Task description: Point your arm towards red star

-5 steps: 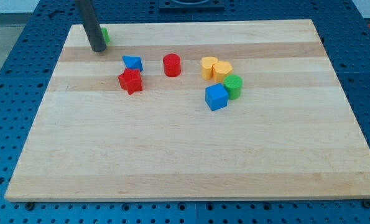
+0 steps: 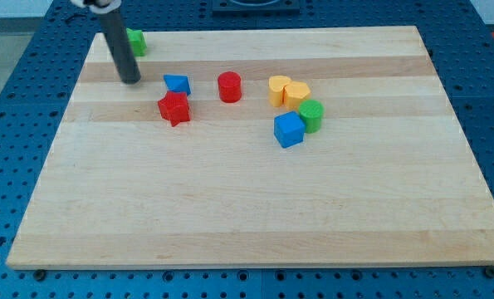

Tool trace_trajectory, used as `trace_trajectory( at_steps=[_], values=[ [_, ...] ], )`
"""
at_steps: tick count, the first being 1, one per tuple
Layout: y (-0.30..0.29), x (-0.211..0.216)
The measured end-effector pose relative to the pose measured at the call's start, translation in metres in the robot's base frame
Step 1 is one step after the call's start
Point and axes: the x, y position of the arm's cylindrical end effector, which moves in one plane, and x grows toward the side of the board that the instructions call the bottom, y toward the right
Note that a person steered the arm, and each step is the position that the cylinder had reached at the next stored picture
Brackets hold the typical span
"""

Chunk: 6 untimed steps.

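Camera view: faceted red star point(image 2: 173, 108); smooth wooden board point(image 2: 255, 208)

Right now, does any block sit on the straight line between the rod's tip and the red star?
Nothing visible does. My tip is up-left of the red star, with bare board between. The blue block sits above that line.

The tip point(image 2: 130, 80) rested on the wooden surface point(image 2: 230, 199) near the view's top left, with a green block point(image 2: 135, 41) just above it. The red star point(image 2: 173, 108) lay to the tip's lower right, a blue block point(image 2: 177, 84) just above the star. A red cylinder point(image 2: 229, 86) stood further right. Two yellow blocks point(image 2: 288, 91), a green cylinder point(image 2: 311, 115) and a blue cube point(image 2: 288, 129) clustered together beyond it.
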Motion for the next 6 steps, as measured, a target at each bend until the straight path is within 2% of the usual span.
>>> trace_trajectory(
  at_steps=[1, 2, 3, 4, 5, 6],
  values=[
    [0.007, 0.058],
    [0.056, 0.104],
    [0.138, 0.113],
    [0.175, 0.094],
    [0.169, 0.062],
    [0.146, 0.052]
  ],
)
